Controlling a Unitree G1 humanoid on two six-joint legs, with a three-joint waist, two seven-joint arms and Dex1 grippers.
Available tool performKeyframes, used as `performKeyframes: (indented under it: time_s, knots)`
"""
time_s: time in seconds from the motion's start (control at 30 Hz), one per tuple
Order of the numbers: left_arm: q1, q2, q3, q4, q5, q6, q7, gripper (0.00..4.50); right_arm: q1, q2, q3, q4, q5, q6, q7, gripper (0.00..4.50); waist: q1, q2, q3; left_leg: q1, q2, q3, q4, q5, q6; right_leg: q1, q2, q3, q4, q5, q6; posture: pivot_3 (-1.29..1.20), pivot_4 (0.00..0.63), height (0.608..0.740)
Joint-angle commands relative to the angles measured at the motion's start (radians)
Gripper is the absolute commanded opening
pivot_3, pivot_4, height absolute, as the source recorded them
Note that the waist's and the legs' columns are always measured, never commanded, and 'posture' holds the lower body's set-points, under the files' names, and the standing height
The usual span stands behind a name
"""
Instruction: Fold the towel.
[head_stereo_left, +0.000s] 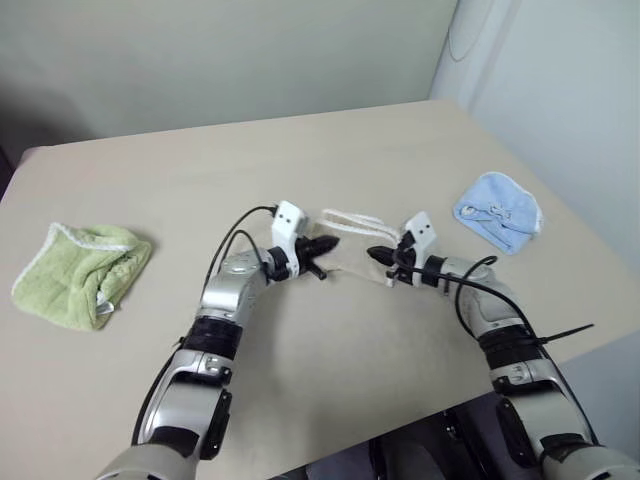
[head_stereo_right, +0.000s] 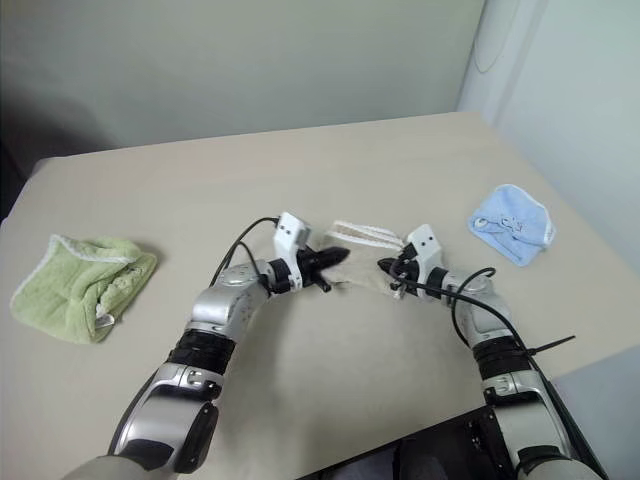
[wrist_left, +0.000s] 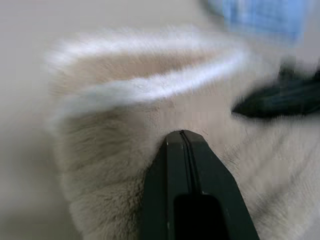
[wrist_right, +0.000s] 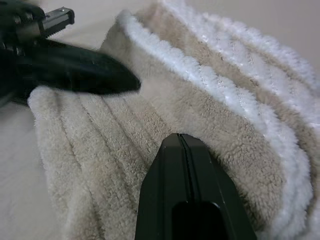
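Note:
The towel (head_stereo_left: 352, 262) is a beige terry cloth with a white stitched edge, lying folded in a small stack near the middle of the table. My left gripper (head_stereo_left: 330, 243) is shut, and its tip moves above the towel's left end (wrist_left: 115, 165). From the other side my right gripper (head_stereo_left: 375, 254) points in, also shut, with its tip moving just above the ribbed top layer (wrist_right: 100, 140). The two tips face each other a short way apart over the cloth. No fold of cloth shows between either pair of fingers. The towel's underside and lower layers are hidden.
A crumpled lime-green towel (head_stereo_left: 80, 272) lies at the table's left side. A small light-blue cloth (head_stereo_left: 498, 212) sits at the right, near the table's edge (head_stereo_left: 560, 200). The tan table (head_stereo_left: 330, 360) ends close in front of me.

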Motion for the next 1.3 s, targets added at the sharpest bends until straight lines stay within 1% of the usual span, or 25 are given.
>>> performKeyframes:
  time_s: [0.03, 0.1, 0.2, 0.3, 0.4, 0.43, 0.57, 0.67, 0.9, 1.07, 1.13, 1.17, 1.2, 1.3]
  knots:
    - [0.040, 0.032, 0.143, -0.220, -0.135, 0.081, 0.037, 0.00, 0.006, -0.061, -0.114, -0.153, 0.133, 0.115, 0.041, 0.55, -0.001, 0.000, 0.000, -0.001, 0.000, 0.001, 0.000, 0.000, 0.000, -0.001, 0.000, 0.000, 0.000, 0.000, 0.000, 0.00, 0.150, 0.740]
    - [0.099, 0.072, 0.186, -0.316, -0.154, 0.108, 0.057, 0.00, 0.004, -0.084, -0.168, -0.200, 0.203, 0.207, 0.036, 1.18, -0.003, 0.000, 0.000, -0.002, 0.001, 0.003, -0.001, 0.001, -0.001, -0.002, 0.001, 0.000, -0.001, 0.000, 0.000, 0.00, 0.150, 0.740]
    - [0.201, 0.143, 0.216, -0.403, -0.129, 0.132, 0.092, 0.00, -0.010, -0.105, -0.226, -0.224, 0.291, 0.345, 0.019, 2.15, -0.007, 0.000, 0.000, -0.001, 0.003, 0.004, -0.003, 0.001, -0.002, -0.002, 0.003, 0.001, -0.005, 0.000, 0.000, 0.00, 0.150, 0.740]
    - [0.306, 0.193, 0.254, -0.461, -0.126, 0.138, 0.108, 0.00, -0.049, -0.104, -0.274, -0.180, 0.359, 0.502, -0.023, 3.18, -0.014, 0.000, 0.000, 0.000, 0.003, 0.004, -0.004, 0.001, -0.002, -0.002, 0.003, 0.001, -0.005, -0.001, 0.000, 0.00, 0.150, 0.740]
    - [0.400, 0.231, 0.287, -0.493, -0.114, 0.126, 0.124, 0.00, -0.092, -0.081, -0.293, -0.084, 0.374, 0.608, -0.084, 4.24, -0.018, 0.000, 0.000, -0.001, 0.003, 0.003, -0.004, 0.001, -0.001, -0.004, 0.003, 0.001, -0.004, 0.000, -0.001, 0.00, 0.150, 0.740]
    - [0.429, 0.239, 0.297, -0.503, -0.111, 0.122, 0.131, 0.00, -0.111, -0.069, -0.299, -0.039, 0.366, 0.632, -0.117, 4.48, -0.018, 0.000, 0.000, 0.000, 0.003, 0.003, -0.004, 0.001, -0.001, -0.004, 0.003, 0.001, -0.004, 0.000, -0.001, 0.00, 0.150, 0.740]
    - [0.499, 0.231, 0.341, -0.569, -0.146, 0.134, 0.170, 0.00, -0.149, -0.040, -0.277, 0.077, 0.334, 0.614, -0.126, 4.48, -0.015, 0.000, 0.000, 0.000, 0.002, 0.003, -0.004, 0.000, 0.000, -0.006, 0.003, 0.001, 0.000, -0.003, -0.007, 0.00, 0.150, 0.740]
    - [0.528, 0.215, 0.354, -0.616, -0.166, 0.142, 0.197, 0.00, -0.179, -0.022, -0.240, 0.161, 0.298, 0.571, -0.110, 4.48, -0.017, 0.000, 0.000, -0.001, 0.002, 0.002, -0.005, 0.000, 0.000, -0.008, 0.002, 0.001, 0.002, -0.003, -0.007, 0.00, 0.150, 0.740]
    - [0.532, 0.192, 0.317, -0.661, -0.174, 0.155, 0.229, 0.00, -0.279, 0.058, -0.184, 0.297, 0.263, 0.516, -0.057, 4.48, -0.039, 0.000, 0.000, 0.001, 0.003, 0.002, -0.005, 0.000, 0.000, -0.008, 0.003, 0.001, 0.004, -0.003, -0.007, 0.00, 0.150, 0.740]
    - [0.513, 0.181, 0.295, -0.679, -0.191, 0.164, 0.241, 0.00, -0.314, 0.102, -0.121, 0.336, 0.216, 0.464, -0.013, 4.48, -0.046, 0.000, 0.000, 0.001, 0.003, 0.002, -0.009, 0.000, 0.000, -0.010, 0.003, 0.001, 0.003, -0.004, -0.007, 0.00, 0.150, 0.740]
    - [0.511, 0.177, 0.289, -0.684, -0.193, 0.166, 0.246, 0.00, -0.321, 0.108, -0.120, 0.350, 0.206, 0.449, -0.009, 4.48, -0.046, 0.000, 0.000, 0.001, 0.003, 0.002, -0.010, 0.000, 0.000, -0.010, 0.003, 0.000, 0.003, -0.004, -0.008, 0.00, 0.150, 0.740]
    - [0.511, 0.174, 0.287, -0.687, -0.195, 0.167, 0.248, 0.00, -0.323, 0.108, -0.122, 0.354, 0.200, 0.439, -0.012, 4.12, -0.046, 0.000, 0.000, 0.001, 0.003, 0.002, -0.010, 0.000, 0.000, -0.010, 0.003, 0.000, 0.003, -0.004, -0.008, 0.00, 0.150, 0.740]
    - [0.511, 0.172, 0.287, -0.689, -0.198, 0.169, 0.249, 0.00, -0.324, 0.104, -0.129, 0.358, 0.199, 0.435, -0.015, 3.96, -0.046, 0.000, 0.000, 0.001, 0.004, 0.002, -0.011, 0.000, 0.000, -0.010, 0.003, 0.000, 0.003, -0.004, -0.008, 0.00, 0.150, 0.740]
    - [0.515, 0.168, 0.286, -0.697, -0.204, 0.170, 0.251, 0.00, -0.318, 0.086, -0.154, 0.339, 0.210, 0.435, -0.011, 2.94, -0.045, 0.000, 0.000, 0.000, 0.003, 0.002, -0.011, 0.000, 0.000, -0.010, 0.003, 0.000, 0.003, -0.004, -0.008, 0.00, 0.150, 0.740]
